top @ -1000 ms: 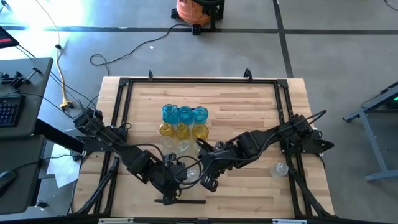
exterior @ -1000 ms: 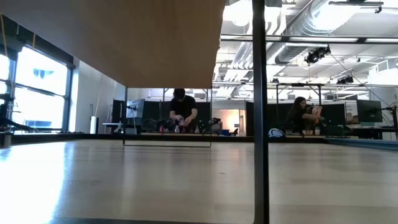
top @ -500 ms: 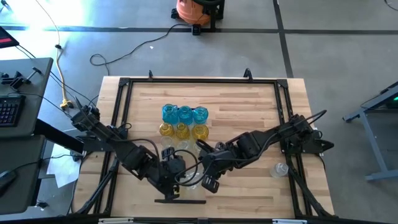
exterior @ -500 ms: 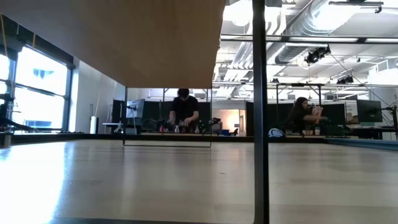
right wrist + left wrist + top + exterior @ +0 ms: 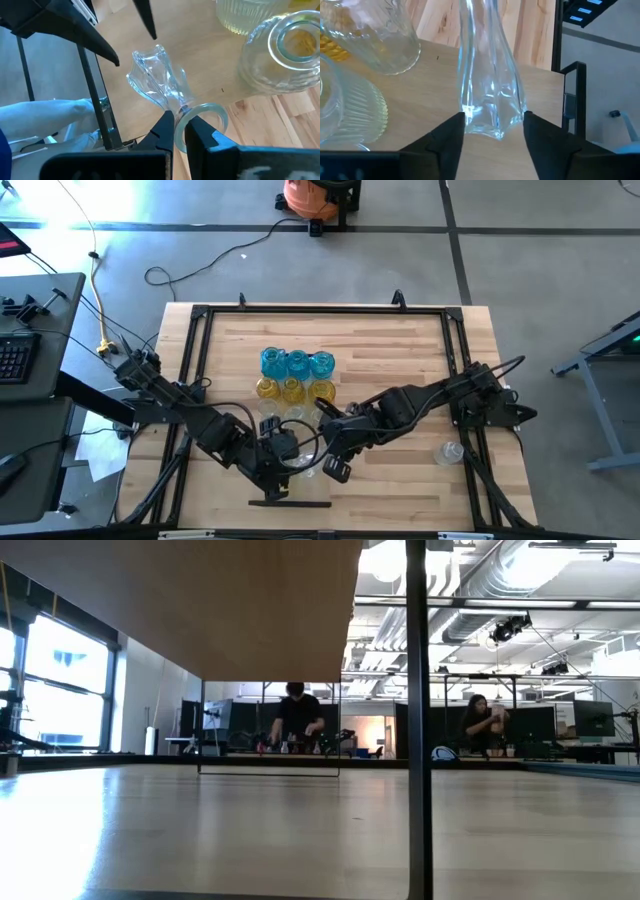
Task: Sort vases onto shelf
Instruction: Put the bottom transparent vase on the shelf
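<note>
The left hand (image 5: 492,145) is standing spread on either side of the base of a tall clear fluted glass vase (image 5: 487,75), fingers apart from the glass, near the front edge of the pale smooth wooden shelf (image 5: 420,107) on the desk. In the right wrist view, the right hand (image 5: 179,131) is pinching that vase's round rim between pressed-together fingers (image 5: 165,127). Behind, toward the shelf's middle, rows of round blue glass vases (image 5: 297,363) and yellow glass vases (image 5: 292,389) are standing together; another clear vase (image 5: 449,451) is standing near the desk's right edge. The placing step seems to be finishing: next, the right hand likely needs to let go and lift clear without tipping the vase.
</note>
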